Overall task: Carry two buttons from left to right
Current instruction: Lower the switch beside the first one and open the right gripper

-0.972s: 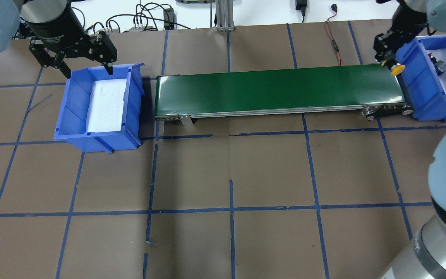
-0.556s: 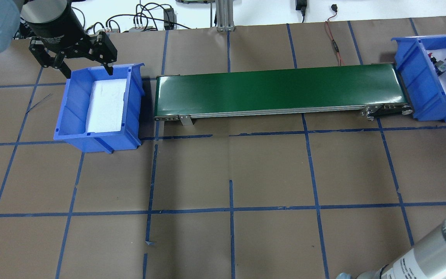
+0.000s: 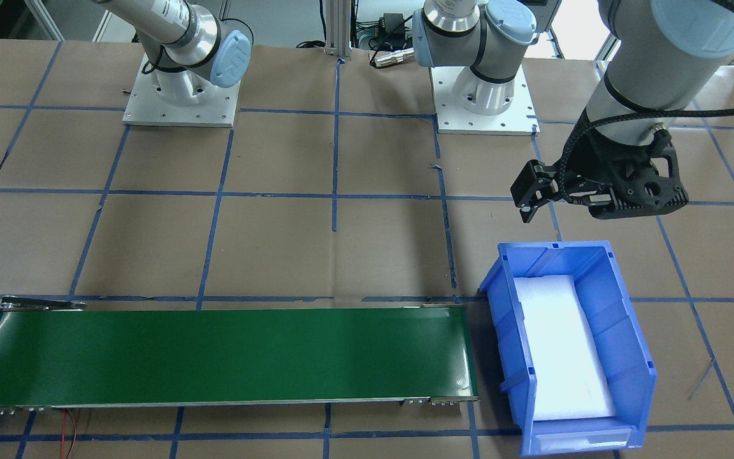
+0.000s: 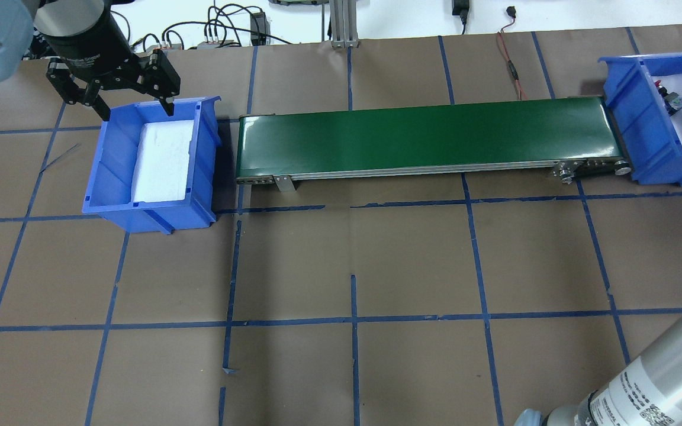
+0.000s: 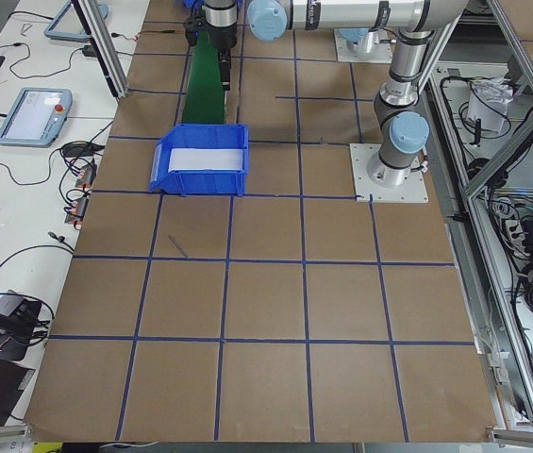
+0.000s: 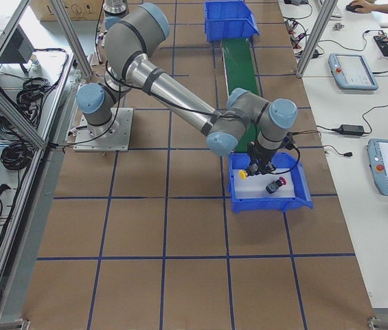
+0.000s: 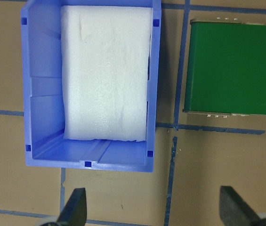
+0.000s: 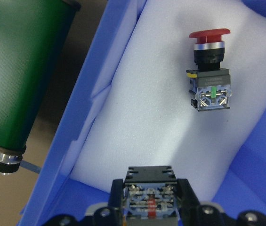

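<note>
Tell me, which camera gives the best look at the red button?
The right wrist-mounted view: the red button lies on its side on white foam, with cap, collar and contact block all sharp. The exterior right view shows it only small; the overhead view shows it small too. The other views miss it.

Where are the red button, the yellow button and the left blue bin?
red button [image 8: 211, 77], right wrist-mounted view, on its contact block.
yellow button [image 6: 243, 174], exterior right view, on its yellow cap.
left blue bin [image 4: 116, 157], overhead exterior view, on its inner left wall.
</note>
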You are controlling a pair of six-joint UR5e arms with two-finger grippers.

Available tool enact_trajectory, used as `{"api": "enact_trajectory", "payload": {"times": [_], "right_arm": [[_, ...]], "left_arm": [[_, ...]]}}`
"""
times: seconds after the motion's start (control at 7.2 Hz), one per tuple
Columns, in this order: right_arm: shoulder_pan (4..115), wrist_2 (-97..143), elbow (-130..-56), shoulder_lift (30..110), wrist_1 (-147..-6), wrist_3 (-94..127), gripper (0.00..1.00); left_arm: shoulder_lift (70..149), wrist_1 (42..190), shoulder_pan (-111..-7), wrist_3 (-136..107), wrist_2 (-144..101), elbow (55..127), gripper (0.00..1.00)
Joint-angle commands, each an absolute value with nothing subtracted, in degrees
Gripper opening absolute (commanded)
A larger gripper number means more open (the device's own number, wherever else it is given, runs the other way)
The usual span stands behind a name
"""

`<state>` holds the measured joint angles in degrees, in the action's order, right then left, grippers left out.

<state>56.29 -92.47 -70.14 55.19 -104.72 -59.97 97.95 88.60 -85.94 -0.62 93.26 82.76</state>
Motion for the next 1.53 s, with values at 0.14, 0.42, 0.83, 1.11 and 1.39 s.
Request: {"api": "enact_trajectory", "payload": {"times": [0.14, 0.42, 0.83, 1.11, 1.39], "right_arm": [[56.34, -91.85, -67.77, 51.6, -105.82, -59.85, 0.06], [56.42, -90.8, -67.24, 49.14, -107.92, -59.85, 0.06], [56.78, -90.35, -67.15, 47.03, -110.03, -59.85, 0.06], [56.78, -90.35, -67.06, 47.11, -110.04, -59.59, 0.19], [56.78, -90.35, -66.97, 47.2, -108.99, -59.85, 0.82]], "left_arm": [[97.56, 88.68, -85.7, -0.53, 93.25, 83.14, 1.0], [97.47, 88.68, -85.69, -0.53, 93.34, 83.23, 1.0], [99.75, 87.81, -85.87, 0.17, 93.43, 83.84, 1.0], [97.13, 87.89, -86.48, 1.4, 93.34, 84.72, 1.0], [97.99, 87.54, -86.4, 2.82, 93.34, 85.08, 1.0]]}}
